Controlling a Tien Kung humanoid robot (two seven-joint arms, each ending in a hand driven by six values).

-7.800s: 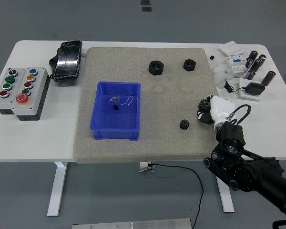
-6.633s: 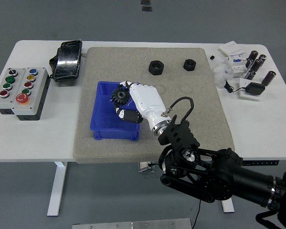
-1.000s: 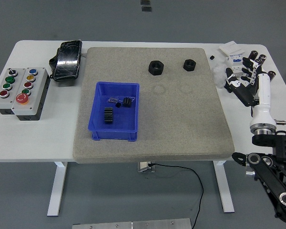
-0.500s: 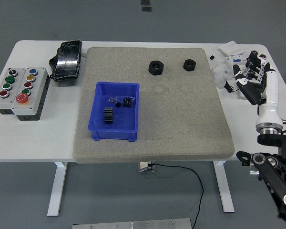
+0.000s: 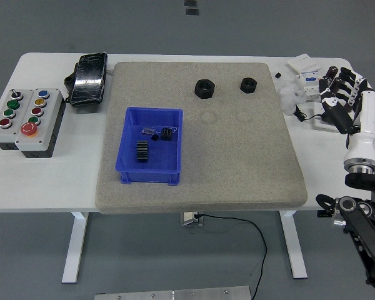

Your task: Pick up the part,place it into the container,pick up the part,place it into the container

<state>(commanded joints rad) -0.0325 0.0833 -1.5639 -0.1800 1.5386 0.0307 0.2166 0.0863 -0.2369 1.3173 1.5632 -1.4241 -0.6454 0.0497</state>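
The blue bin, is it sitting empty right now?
No, the blue bin holds two black gear-like parts and a few smaller bits near its far side.

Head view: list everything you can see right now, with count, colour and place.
mat: one, grey, centre of the white table
container: one, blue, left part of mat
gears: two, black, inside container, with other small bits
nuts: two, black, far side of mat
button boxes: two, grey, coloured buttons, table's left end
pouch: one, black, far left beside mat
small electrical parts: several, white and dark, far right corner
right hand: one, white and black, fingers spread, holds nothing, over the right end
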